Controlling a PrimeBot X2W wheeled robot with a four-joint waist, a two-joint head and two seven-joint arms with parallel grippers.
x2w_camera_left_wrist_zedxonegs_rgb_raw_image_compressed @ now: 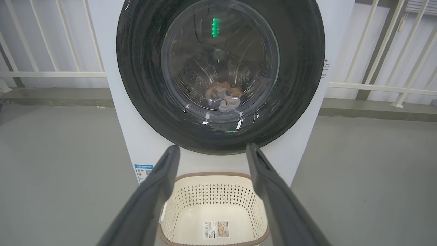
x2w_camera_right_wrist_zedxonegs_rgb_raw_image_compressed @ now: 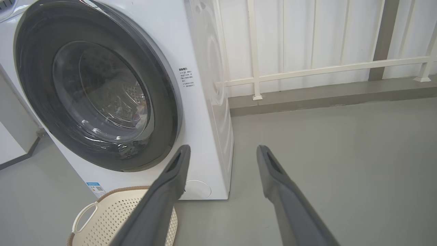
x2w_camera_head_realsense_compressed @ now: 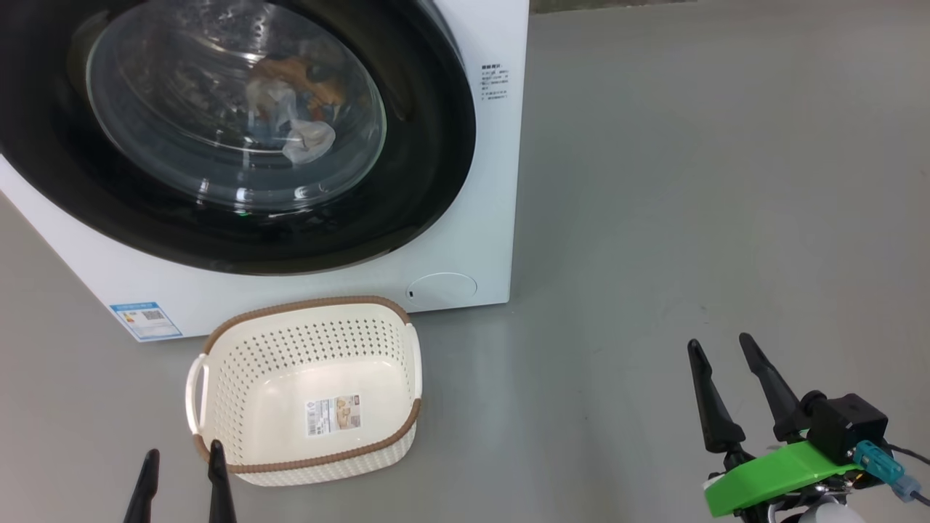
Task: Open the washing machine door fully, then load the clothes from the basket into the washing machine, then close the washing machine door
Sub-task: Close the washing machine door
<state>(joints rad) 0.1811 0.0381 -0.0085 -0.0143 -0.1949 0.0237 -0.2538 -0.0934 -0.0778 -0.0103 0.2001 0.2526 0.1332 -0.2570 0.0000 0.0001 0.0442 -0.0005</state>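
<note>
Left claw: at the near left, its two dark fingers spread wide with nothing between them, the tips near the basket's near-left corner.
Right claw: at the near right over bare grey floor, well apart from the basket. Its fingers are splayed wide and hold nothing, and a green bracket sits at its base.
Basket: upright on the floor just in front of the washer, left of centre, with a label sticker on its bare bottom.
Washing machine: at the far left, white, with a blue sticker low on its left front and a round filter cap low on its right.
Door: glossy black and shut against the front.
Clothes: inside the drum, seen through the door glass as a pale crumpled piece with orange-brown behind it.
Backdrop: a white railing beyond the machine.
</note>
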